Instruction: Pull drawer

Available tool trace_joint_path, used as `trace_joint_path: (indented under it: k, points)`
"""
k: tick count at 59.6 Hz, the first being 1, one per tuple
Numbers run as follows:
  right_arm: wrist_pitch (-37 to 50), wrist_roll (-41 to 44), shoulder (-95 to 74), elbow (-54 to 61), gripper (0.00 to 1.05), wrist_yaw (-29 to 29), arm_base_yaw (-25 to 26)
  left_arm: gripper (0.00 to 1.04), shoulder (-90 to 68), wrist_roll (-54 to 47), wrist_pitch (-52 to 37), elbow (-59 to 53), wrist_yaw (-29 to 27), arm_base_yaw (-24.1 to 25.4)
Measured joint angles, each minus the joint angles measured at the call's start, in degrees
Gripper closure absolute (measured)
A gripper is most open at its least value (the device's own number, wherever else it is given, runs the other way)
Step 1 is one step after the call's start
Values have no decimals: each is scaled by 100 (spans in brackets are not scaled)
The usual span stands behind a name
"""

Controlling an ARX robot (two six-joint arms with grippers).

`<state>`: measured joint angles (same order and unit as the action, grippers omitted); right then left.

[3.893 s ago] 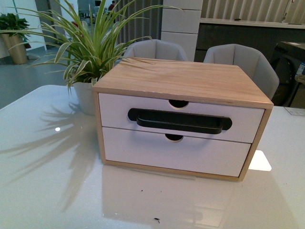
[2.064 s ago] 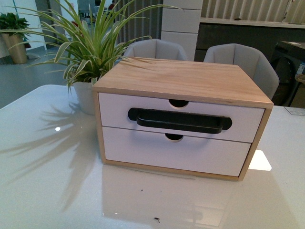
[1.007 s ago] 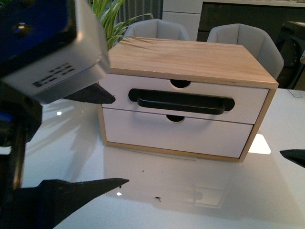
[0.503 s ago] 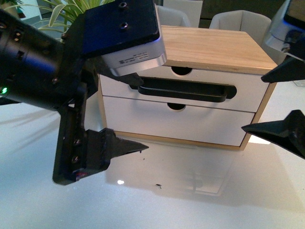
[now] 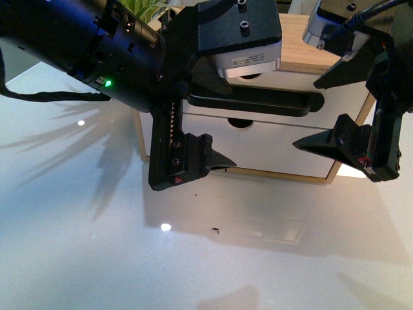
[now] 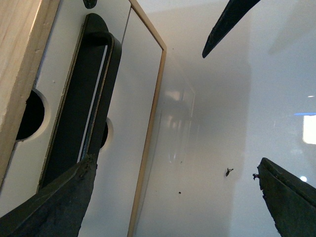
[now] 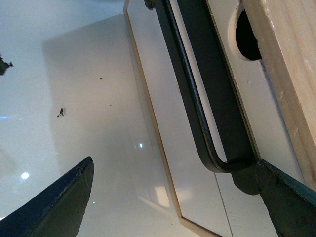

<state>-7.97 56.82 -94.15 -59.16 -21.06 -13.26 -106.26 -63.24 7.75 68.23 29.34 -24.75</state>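
Observation:
The drawer point(image 5: 293, 81) is the upper one in a wooden box, white-fronted, with a long black bar handle point(image 5: 268, 102) in a dark recess; it looks shut flush. My left gripper point(image 5: 226, 126) is open in front of the handle's left end, one finger at handle height and the other low by the box's base. Open too, my right gripper point(image 5: 306, 115) straddles the handle's right end. In the left wrist view the handle point(image 6: 94, 98) runs up from one finger point(image 6: 59, 197). In the right wrist view the handle's end point(image 7: 217, 158) lies next to one finger point(image 7: 284, 197).
The plain lower drawer point(image 5: 277, 145) sits below, handle-free. The wooden box top point(image 5: 300, 51) is partly hidden by both arms. Plant leaves point(image 5: 139, 6) peek behind the left arm. The glossy white table point(image 5: 77, 245) carries a small dark speck point(image 5: 214, 230).
Both arms have swung in closer to the drawer front, the left from the left side and the right from the right. Both grippers stay open. The drawer has not moved.

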Motion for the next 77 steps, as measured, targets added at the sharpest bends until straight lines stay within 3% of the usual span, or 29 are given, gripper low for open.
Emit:
trace_joint_path:
  k: [51,77]
  points:
    - [-109,17,-348,-367,9,-267,15,7,-822,-280,157,750,-299,125]
    - [-188,20,-695,-597,9,-365,-9,7,-859,-293,201,785,-140,190]
